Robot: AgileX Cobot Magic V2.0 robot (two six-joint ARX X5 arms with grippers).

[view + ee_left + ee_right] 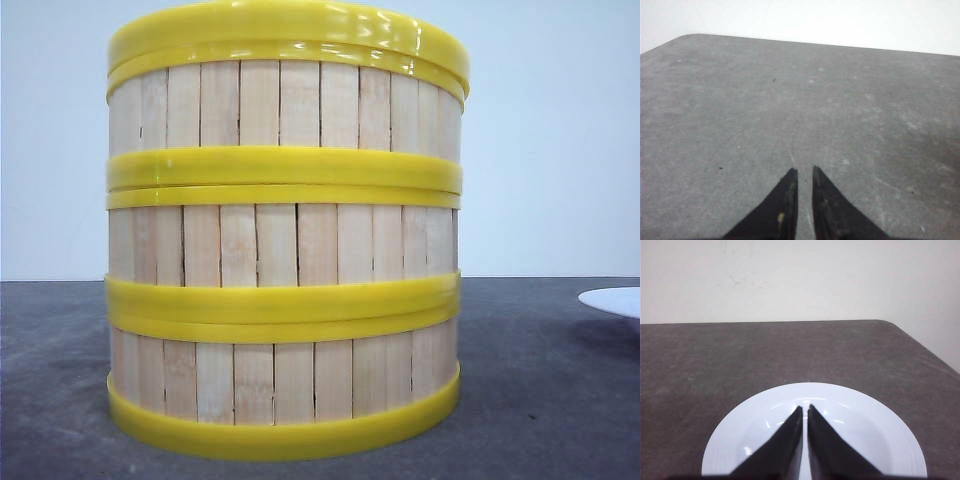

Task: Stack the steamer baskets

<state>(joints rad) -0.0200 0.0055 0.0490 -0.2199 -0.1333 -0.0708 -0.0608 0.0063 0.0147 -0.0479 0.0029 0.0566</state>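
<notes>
Three steamer baskets stand in one stack close to the front camera: the bottom basket (285, 382) on the dark table, the middle basket (285, 245) on it, the top basket (285, 105) above. Each has pale wooden slats and glossy yellow rims. No gripper shows in the front view. My left gripper (804, 170) hangs over bare grey table, its jaws nearly together with nothing between them. My right gripper (804, 407) is shut and empty, hovering over a white plate (870, 432). Neither wrist view shows the baskets.
The white plate's edge (614, 300) shows at the right of the front view, apart from the stack. The grey tabletop (740, 110) ends at a rounded corner against a pale wall in both wrist views.
</notes>
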